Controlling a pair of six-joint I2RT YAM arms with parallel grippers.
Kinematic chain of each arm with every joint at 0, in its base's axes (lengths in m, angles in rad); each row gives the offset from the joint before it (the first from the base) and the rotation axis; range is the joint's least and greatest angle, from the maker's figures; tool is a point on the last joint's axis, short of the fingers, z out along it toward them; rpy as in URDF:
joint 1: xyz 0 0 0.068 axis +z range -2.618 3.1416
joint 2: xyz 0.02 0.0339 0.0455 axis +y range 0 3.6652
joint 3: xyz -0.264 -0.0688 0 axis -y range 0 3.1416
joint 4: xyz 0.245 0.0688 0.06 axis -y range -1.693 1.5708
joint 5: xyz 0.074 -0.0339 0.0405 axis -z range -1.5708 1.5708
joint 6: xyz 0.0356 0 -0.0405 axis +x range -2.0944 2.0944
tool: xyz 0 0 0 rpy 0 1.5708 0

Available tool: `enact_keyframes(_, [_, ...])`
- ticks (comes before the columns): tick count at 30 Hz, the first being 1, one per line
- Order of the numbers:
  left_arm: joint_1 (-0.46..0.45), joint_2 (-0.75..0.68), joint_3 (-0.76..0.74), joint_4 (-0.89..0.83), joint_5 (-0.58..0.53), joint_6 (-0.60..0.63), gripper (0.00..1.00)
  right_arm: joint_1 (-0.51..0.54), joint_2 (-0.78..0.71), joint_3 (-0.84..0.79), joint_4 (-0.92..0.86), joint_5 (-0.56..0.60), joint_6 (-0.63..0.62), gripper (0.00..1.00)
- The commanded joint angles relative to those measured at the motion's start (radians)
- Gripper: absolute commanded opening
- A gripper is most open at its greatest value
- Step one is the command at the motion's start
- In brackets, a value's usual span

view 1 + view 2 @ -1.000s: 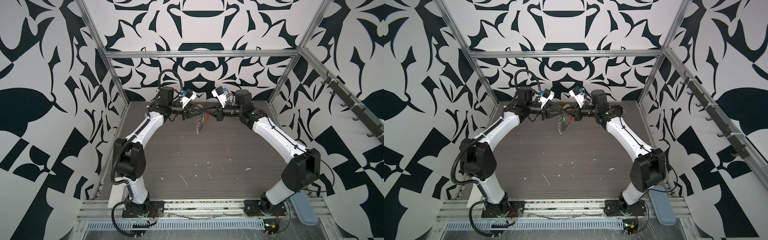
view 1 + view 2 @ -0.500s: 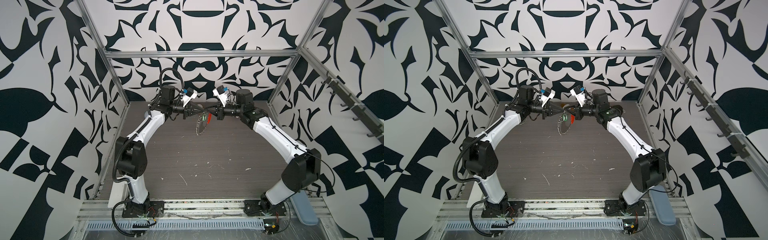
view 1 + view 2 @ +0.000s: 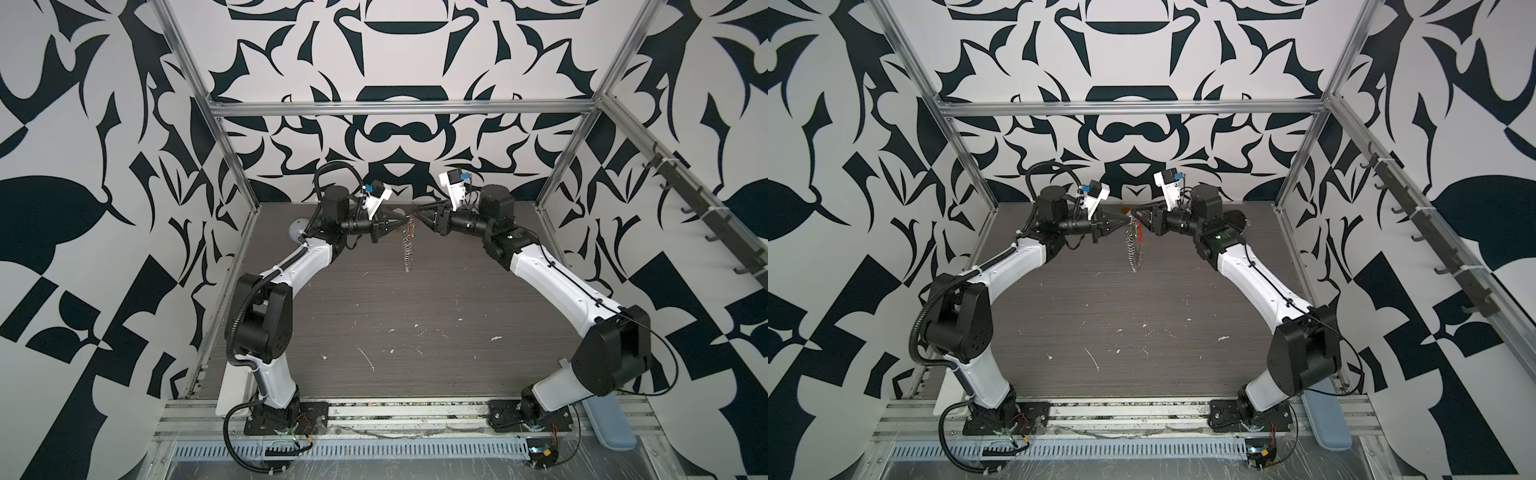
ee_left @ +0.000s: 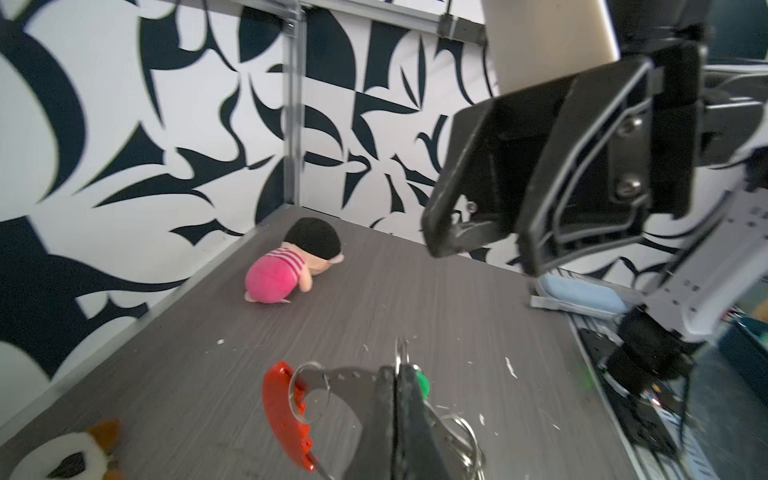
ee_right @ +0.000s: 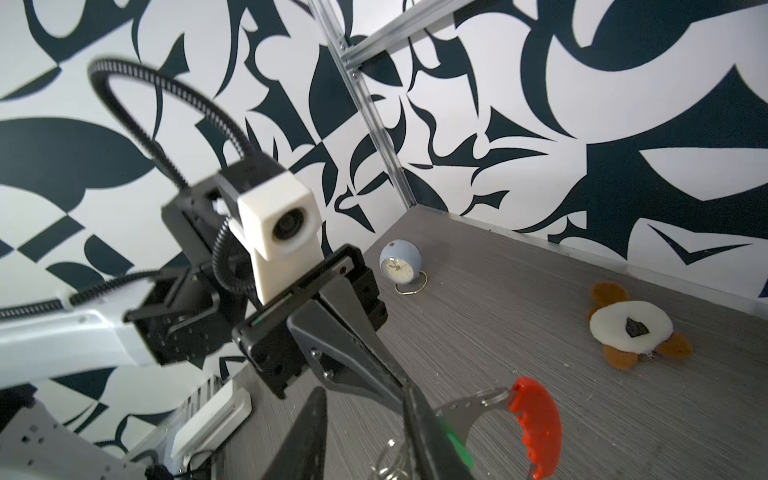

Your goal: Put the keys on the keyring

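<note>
The left gripper (image 3: 401, 222) is pinched together on a thin metal ring at the top of the keyring (image 3: 1133, 253). The keyring is a long silver chain of small metal rings joined to a curved orange-red plastic strip (image 4: 286, 415). The whole bundle hangs in the air above the far middle of the grey wood-grain table (image 3: 395, 316). The right gripper (image 4: 484, 255) faces it from just beside, jaws apart and holding nothing. The small bright green oblong plastic key tag (image 4: 422, 383) sits right against the left gripper's fingers (image 4: 386, 399) and is mostly hidden behind them. I cannot tell whether it is threaded on a ring or merely wedged there.

That doubt is the main risk. If the green key tag is only trapped, nothing secures it now that the right jaws are off it. Any shift of the left arm may then drop it to the table. The single pinch on a slim, smooth ring also looks weak, and the chain's weight and swing could twist it out. The two grippers stand very near each other, so a re-grasp by the right one could strike the left fingers or snag the dangling chain.
</note>
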Motion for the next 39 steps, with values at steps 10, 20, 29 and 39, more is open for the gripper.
enact_keyframes(10, [-0.024,0.023,-0.133,0.915,-0.233,-0.492,0.0,-0.059,0.06,-0.001,0.337,-0.111,0.337,0.36])
enact_keyframes(20, [-0.029,0.042,-0.131,0.969,-0.294,-0.519,0.0,-0.079,0.144,0.007,0.529,-0.154,0.53,0.21])
enact_keyframes(29, [-0.085,0.08,-0.103,0.968,-0.383,-0.445,0.0,0.004,0.225,0.03,0.653,-0.17,0.635,0.14])
enact_keyframes(39, [-0.104,0.092,-0.1,0.969,-0.418,-0.413,0.0,-0.008,0.19,0.003,0.607,-0.158,0.595,0.16])
